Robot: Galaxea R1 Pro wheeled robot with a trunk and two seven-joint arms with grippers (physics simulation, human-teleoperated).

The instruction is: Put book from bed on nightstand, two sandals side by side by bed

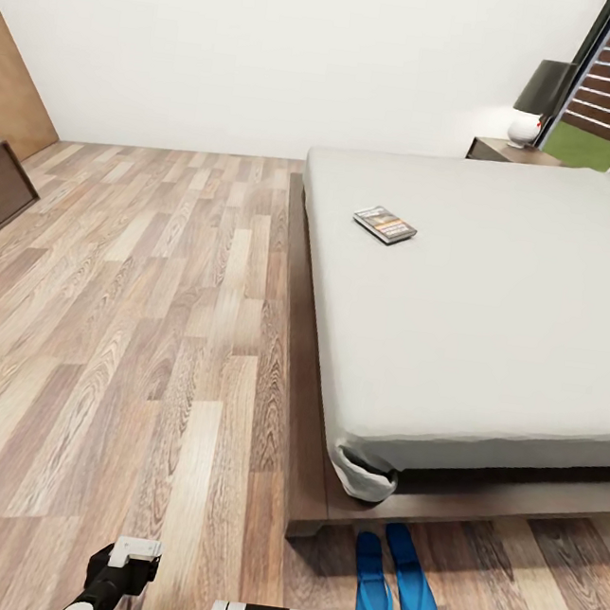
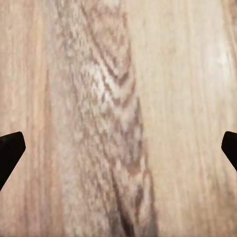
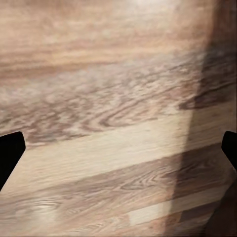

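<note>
The book (image 1: pixel 385 224) lies on the bed (image 1: pixel 495 309), and both sandals (image 1: pixel 396 593) sit side by side on the floor (image 1: pixel 150 324) at its corner. Both grippers, left (image 2: pixel 118 148) and right (image 3: pixel 118 148), seem spread wide over bare wood.

A bedroom: double bed (image 1: pixel 496 300), nightstand (image 1: pixel 510 153), lamp (image 1: pixel 538 102).

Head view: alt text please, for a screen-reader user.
A book lies on a pale grey bed in a wood-floored bedroom. Two blue sandals sit side by side on the floor at the bed's near corner.
</note>
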